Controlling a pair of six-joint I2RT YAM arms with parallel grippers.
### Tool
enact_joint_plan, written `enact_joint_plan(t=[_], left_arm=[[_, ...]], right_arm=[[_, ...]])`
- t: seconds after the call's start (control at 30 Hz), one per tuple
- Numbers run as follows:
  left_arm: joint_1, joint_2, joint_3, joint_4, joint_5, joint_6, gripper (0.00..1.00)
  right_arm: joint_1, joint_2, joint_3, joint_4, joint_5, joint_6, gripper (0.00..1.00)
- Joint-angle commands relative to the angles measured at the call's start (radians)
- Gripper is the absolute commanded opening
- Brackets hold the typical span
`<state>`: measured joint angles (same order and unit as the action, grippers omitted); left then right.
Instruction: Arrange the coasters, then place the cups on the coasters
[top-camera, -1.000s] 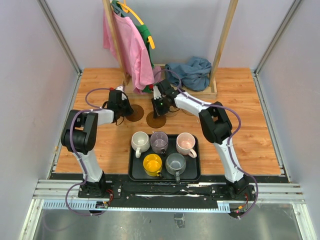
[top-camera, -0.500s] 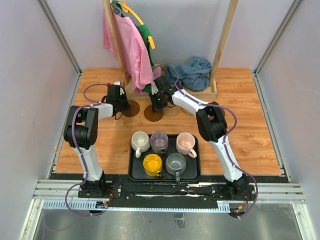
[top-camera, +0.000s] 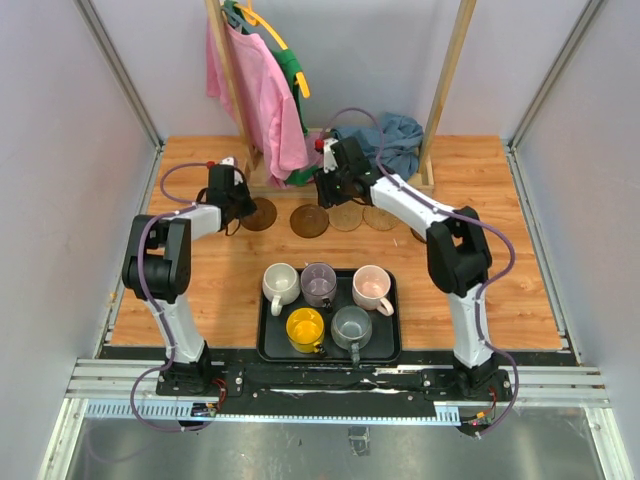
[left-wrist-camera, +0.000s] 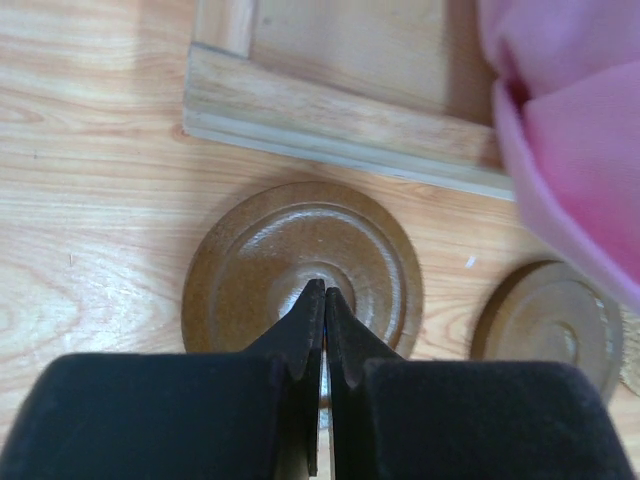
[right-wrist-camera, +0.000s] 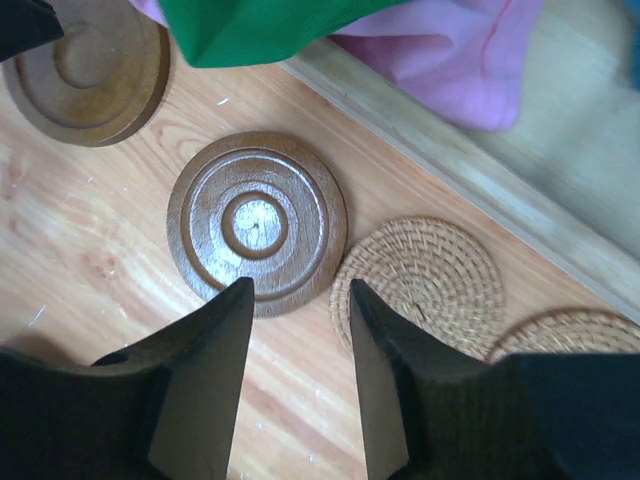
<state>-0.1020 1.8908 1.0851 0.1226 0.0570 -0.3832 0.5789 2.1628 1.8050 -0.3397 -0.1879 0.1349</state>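
Observation:
Two dark brown coasters (top-camera: 260, 213) (top-camera: 309, 221) and two tan woven coasters (top-camera: 346, 216) (top-camera: 380, 217) lie in a row in front of the wooden rack. My left gripper (left-wrist-camera: 324, 290) is shut, with its tips over the centre of the left dark coaster (left-wrist-camera: 303, 265). Nothing shows between its jaws. My right gripper (right-wrist-camera: 300, 285) hangs open above the floor, between the second dark coaster (right-wrist-camera: 257, 222) and a tan coaster (right-wrist-camera: 418, 285). The cream (top-camera: 280, 283), purple (top-camera: 318, 283), pink (top-camera: 372, 287), yellow (top-camera: 305, 327) and grey (top-camera: 351, 326) cups stand on the black tray (top-camera: 380, 345).
The wooden rack base (left-wrist-camera: 340, 125) runs just behind the coasters. Pink cloth (left-wrist-camera: 570, 140) and green cloth (right-wrist-camera: 260, 25) hang from it, down over the row. A blue cloth heap (top-camera: 385, 145) lies at the back. Walls close in both sides.
My right gripper has opened and risen off the second dark coaster, then drawn back toward the rack. Both dark coasters have moved toward the back. My left gripper has stayed shut.

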Motion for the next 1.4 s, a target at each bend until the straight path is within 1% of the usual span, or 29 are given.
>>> enact_joint_plan(t=[0.0, 0.07, 0.13, 0.17, 0.23, 0.33, 0.5, 0.6, 0.77, 0.87, 1.03, 1.13, 1.23, 1.37], left_arm=[[-0.005, -0.113, -0.040, 0.069, 0.067, 0.000, 0.04], [-0.021, -0.143, -0.068, 0.086, 0.066, 0.009, 0.06], [-0.048, -0.167, -0.093, 0.096, 0.063, 0.020, 0.08], [-0.059, -0.174, -0.106, 0.104, 0.065, 0.021, 0.08], [-0.079, -0.186, -0.135, 0.127, 0.081, 0.019, 0.09], [-0.111, -0.194, -0.167, 0.160, 0.098, 0.025, 0.09], [-0.158, -0.179, -0.166, 0.186, 0.148, 0.041, 0.07], [-0.185, -0.174, -0.160, 0.187, 0.166, 0.050, 0.05], [-0.215, -0.182, -0.165, 0.189, 0.180, 0.048, 0.04], [-0.228, -0.181, -0.167, 0.189, 0.188, 0.044, 0.02], [-0.238, -0.172, -0.169, 0.185, 0.186, 0.042, 0.01], [-0.238, -0.169, -0.168, 0.176, 0.181, 0.041, 0.01], [-0.238, -0.168, -0.169, 0.170, 0.174, 0.041, 0.01], [-0.238, -0.162, -0.171, 0.159, 0.167, 0.044, 0.01]], right_arm=[[-0.002, -0.129, -0.115, 0.075, 0.095, -0.007, 0.49], [-0.002, -0.166, -0.170, 0.074, 0.170, 0.004, 0.57], [-0.002, -0.176, -0.220, 0.068, 0.259, 0.016, 0.62], [-0.002, -0.203, -0.241, 0.062, 0.284, 0.019, 0.62], [-0.002, -0.205, -0.266, 0.041, 0.315, 0.023, 0.62], [-0.002, -0.188, -0.279, 0.015, 0.329, 0.025, 0.57], [-0.002, -0.126, -0.262, 0.010, 0.322, 0.029, 0.40], [-0.003, -0.099, -0.234, 0.013, 0.310, 0.024, 0.30], [-0.005, -0.029, -0.147, -0.002, 0.299, 0.008, 0.19], [-0.007, 0.010, -0.099, -0.013, 0.297, 0.003, 0.16], [-0.014, 0.049, -0.064, -0.014, 0.291, 0.004, 0.15], [-0.024, 0.073, -0.055, -0.027, 0.271, 0.017, 0.11], [-0.029, 0.072, -0.084, -0.034, 0.251, 0.031, 0.09], [-0.028, 0.046, -0.162, -0.032, 0.225, 0.056, 0.07]])
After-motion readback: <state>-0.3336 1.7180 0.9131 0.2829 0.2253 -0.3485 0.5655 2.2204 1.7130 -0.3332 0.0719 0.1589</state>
